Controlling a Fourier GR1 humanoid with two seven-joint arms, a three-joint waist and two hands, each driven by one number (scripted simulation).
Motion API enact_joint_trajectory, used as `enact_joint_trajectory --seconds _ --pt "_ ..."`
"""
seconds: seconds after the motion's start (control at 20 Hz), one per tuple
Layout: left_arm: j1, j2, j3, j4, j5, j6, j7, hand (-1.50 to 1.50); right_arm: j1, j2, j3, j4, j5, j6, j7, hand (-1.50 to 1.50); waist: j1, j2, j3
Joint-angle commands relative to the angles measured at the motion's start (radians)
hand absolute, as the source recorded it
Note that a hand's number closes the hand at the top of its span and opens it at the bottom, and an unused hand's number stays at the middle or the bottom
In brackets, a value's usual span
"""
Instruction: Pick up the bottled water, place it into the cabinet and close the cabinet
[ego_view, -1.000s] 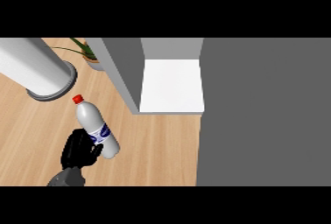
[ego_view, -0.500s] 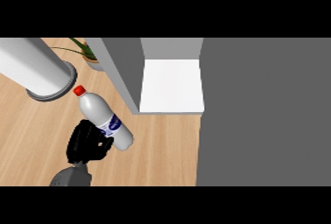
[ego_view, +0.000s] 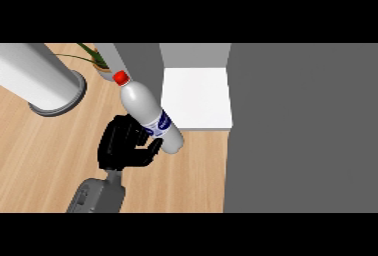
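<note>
Moved: white plastic water bottle (ego_view: 151, 114) (red cap) is shifting closer to the open grey cabinet (ego_view: 196, 97) | hand: left hand (ego_view: 127, 144) is grasping bottle's lower end | place: bottle leaning just beside cabinet's white shelf

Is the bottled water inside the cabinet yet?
Not yet. The bottled water is over the floor, held by the hand, beside the cabinet's white shelf.

bottle (ego_view: 150, 114) left of cabinet shelf (ego_view: 196, 97), hand (ego_view: 127, 143) beneath
</note>
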Motion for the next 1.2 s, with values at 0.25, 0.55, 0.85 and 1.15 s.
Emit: enact_joint_trajectory --seconds 0.25,0.55,0.85,1.15 --pt "-0.343 -0.001 -0.081 0.184 0.029 0.266 0.022 1.50 -0.033 0.022 0.031 0.003 0.019 -0.044 0.021 -1.50 -0.014 0.004 -0.001" --pt "-0.467 -0.001 -0.080 0.238 -0.090 0.368 0.058 1.50 0.016 -0.007 0.033 0.031 0.015 0.009 -0.049 -1.50 -0.021 0.003 0.000" --pt "-0.551 0.000 -0.165 0.300 -0.126 0.507 0.056 1.50 -0.056 0.007 0.026 -0.001 -0.008 -0.037 0.037 -1.50 -0.032 0.007 0.000" --pt "-0.620 0.030 -0.146 0.378 -0.175 0.571 0.090 1.50 -0.072 -0.003 0.011 0.027 -0.036 -0.017 0.031 -1.50 -0.047 0.012 0.000"
